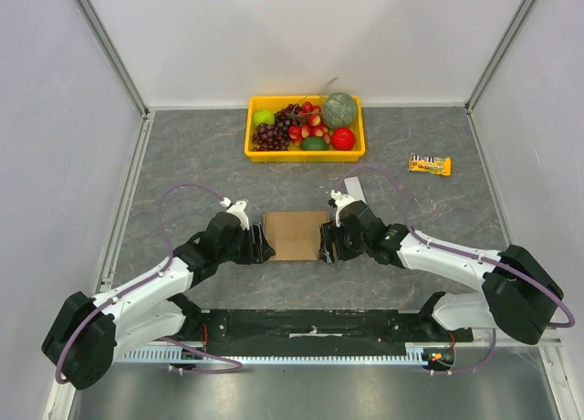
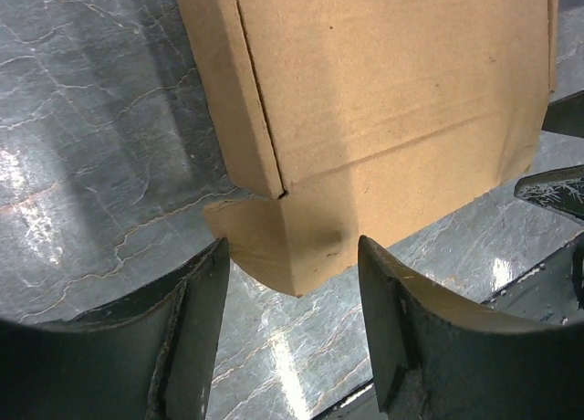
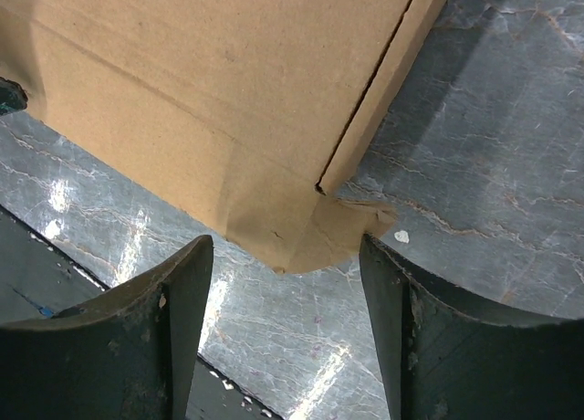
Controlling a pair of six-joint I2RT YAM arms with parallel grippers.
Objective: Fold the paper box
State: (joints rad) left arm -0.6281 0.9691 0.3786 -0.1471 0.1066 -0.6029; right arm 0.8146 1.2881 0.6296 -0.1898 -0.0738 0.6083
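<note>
The paper box (image 1: 295, 235) is a brown cardboard box with upright side walls, lying on the grey table between my two grippers. My left gripper (image 1: 264, 247) is at its left edge and my right gripper (image 1: 325, 247) at its right edge. In the left wrist view the box (image 2: 383, 91) fills the top, and a rounded corner flap (image 2: 283, 237) pokes between the open fingers of the left gripper (image 2: 292, 256). In the right wrist view the box (image 3: 210, 82) shows a similar corner flap (image 3: 310, 233) between the spread fingers of the right gripper (image 3: 285, 251). Neither gripper is clamped on the cardboard.
A yellow tray (image 1: 257, 152) of fruit stands at the back centre. A yellow snack bar (image 1: 429, 164) lies at the back right. White walls close in the table on three sides. A black strip (image 1: 310, 324) runs along the near edge between the arm bases.
</note>
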